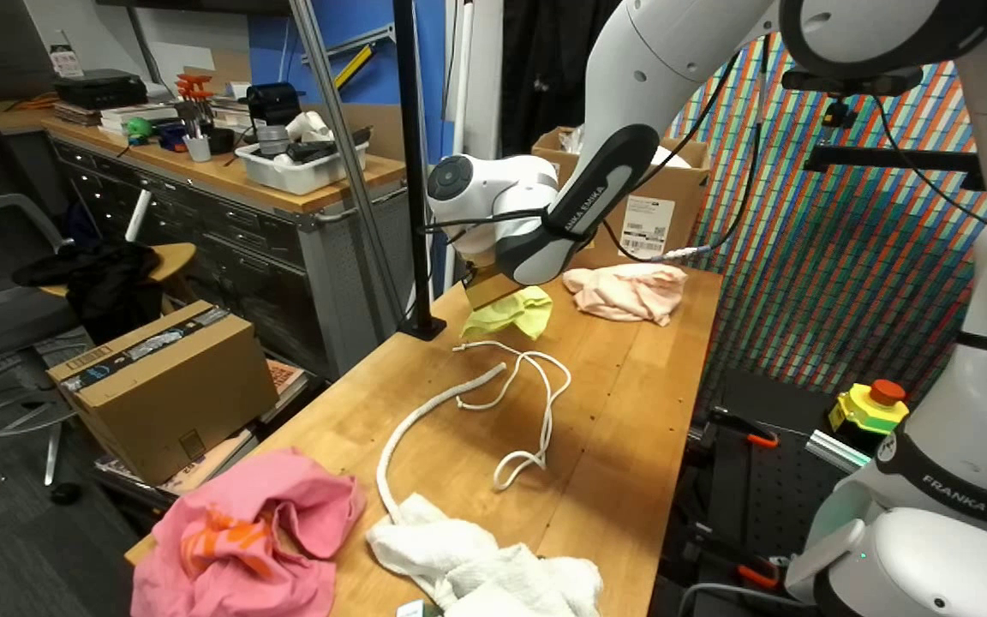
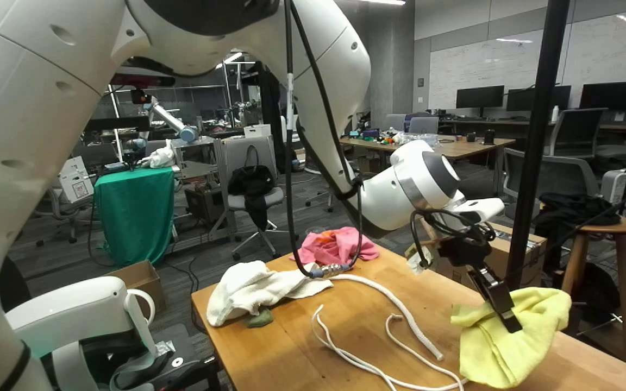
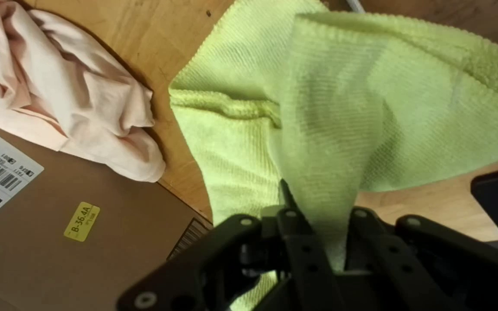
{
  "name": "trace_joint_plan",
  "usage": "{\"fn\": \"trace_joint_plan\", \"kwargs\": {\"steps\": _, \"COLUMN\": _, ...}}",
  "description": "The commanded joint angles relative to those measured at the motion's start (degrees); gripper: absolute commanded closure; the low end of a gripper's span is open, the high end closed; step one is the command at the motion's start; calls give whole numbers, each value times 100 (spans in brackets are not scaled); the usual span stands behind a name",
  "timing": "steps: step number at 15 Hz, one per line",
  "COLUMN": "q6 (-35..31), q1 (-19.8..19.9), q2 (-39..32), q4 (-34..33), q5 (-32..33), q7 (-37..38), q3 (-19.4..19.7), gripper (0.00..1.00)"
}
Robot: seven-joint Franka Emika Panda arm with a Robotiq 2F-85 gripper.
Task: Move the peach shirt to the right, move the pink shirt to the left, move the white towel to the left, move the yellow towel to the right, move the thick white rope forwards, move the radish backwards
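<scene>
My gripper (image 2: 511, 320) is shut on the yellow towel (image 2: 500, 355), which hangs in loose folds over the table's far end. The towel (image 3: 331, 99) fills the middle of the wrist view; whether its lower edge touches the wood I cannot tell. The crumpled peach shirt (image 1: 628, 291) lies nearby against a cardboard box. At the opposite end of the table are the bright pink shirt (image 1: 245, 540) and the bunched white towel (image 1: 481, 561). From the white towel the thick white rope (image 1: 399, 437) curves along the tabletop. The radish is hidden or out of view.
A thinner white cord (image 1: 547, 420) lies looped beside the thick rope. The labelled cardboard box (image 1: 673, 206) stands at the table end behind the peach shirt. A black post (image 1: 418, 214) rises at the table's edge. A small green item (image 2: 260, 318) sits against the white towel.
</scene>
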State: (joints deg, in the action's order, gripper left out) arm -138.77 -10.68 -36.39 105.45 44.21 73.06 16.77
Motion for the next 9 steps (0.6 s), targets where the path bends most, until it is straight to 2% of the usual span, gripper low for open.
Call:
{"fn": "trace_joint_plan", "kwargs": {"steps": 1, "q6": 118, "q1": 160, "q2": -223, "q4": -506, "q5": 116, "q7": 272, "q3": 23, "gripper": 92}}
{"fn": "trace_joint_plan", "kwargs": {"steps": 9, "q6": 289, "q1": 716, "q2": -700, "q4": -1273, "q5": -154, "q7": 196, "q3": 29, "gripper": 92}}
